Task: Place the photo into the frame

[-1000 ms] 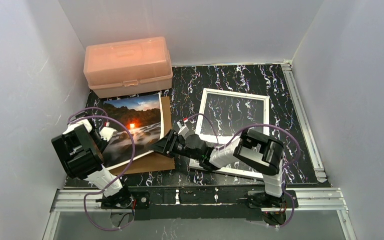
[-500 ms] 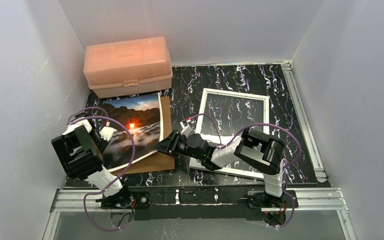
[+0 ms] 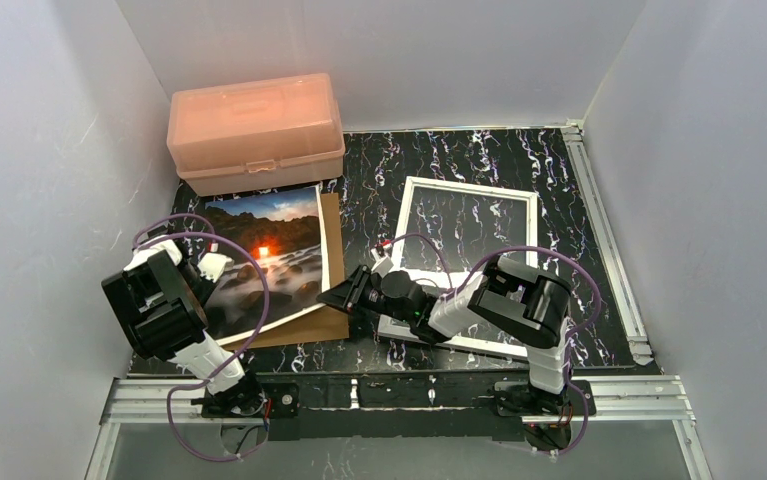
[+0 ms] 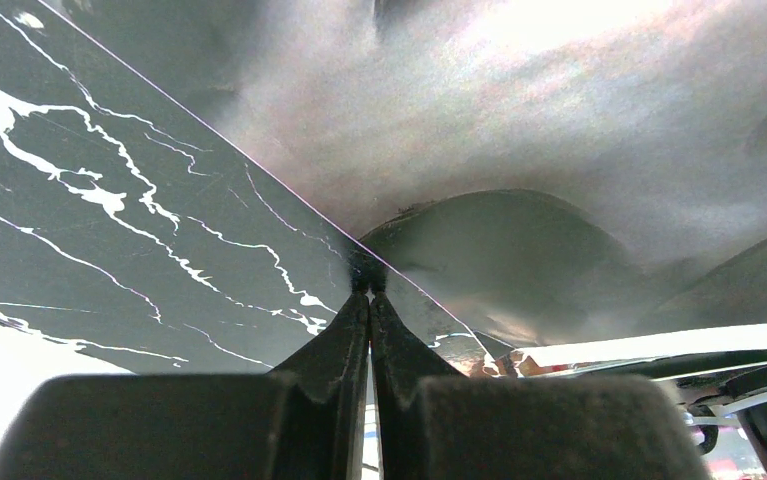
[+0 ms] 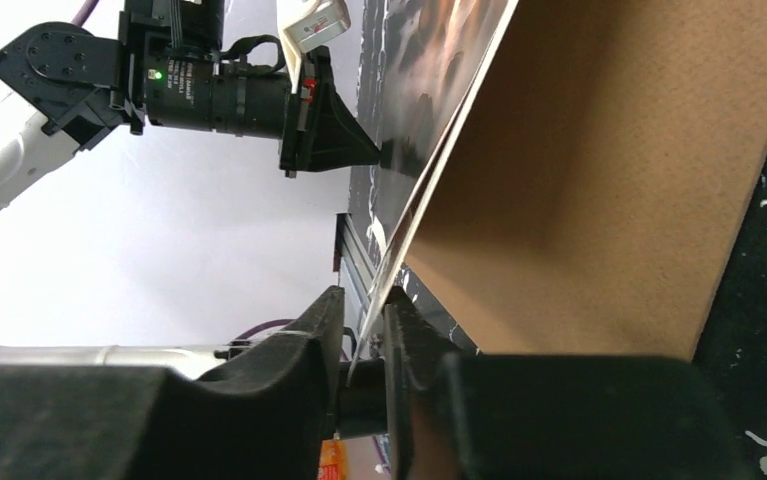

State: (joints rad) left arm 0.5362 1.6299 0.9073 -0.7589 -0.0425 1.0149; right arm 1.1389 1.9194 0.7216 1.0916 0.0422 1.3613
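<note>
The photo (image 3: 269,250), a sunset seascape, lies at the left, partly over a brown cardboard board (image 3: 331,215). My left gripper (image 3: 211,266) is shut beside the photo's left edge; in the left wrist view its jaws (image 4: 367,283) stand just outside the rim of the glossy sheet (image 4: 559,130). My right gripper (image 3: 331,298) is at the photo's near right corner. In the right wrist view the photo's thin edge (image 5: 429,60) runs between the jaws of my right gripper (image 5: 364,300), which are narrowly open, with a gap on one side. The white frame (image 3: 471,186) lies flat to the right, apart from the photo.
A salmon-pink plastic box (image 3: 255,130) stands at the back left, just behind the photo. The cardboard board (image 5: 599,180) lies beneath and beside the photo. Grey walls close in on both sides. A metal rail (image 3: 599,230) runs along the table's right edge.
My right gripper's jaws have narrowed around the photo's near right corner, and that wrist has shifted slightly right and nearer. The left gripper and the frame have not moved.
</note>
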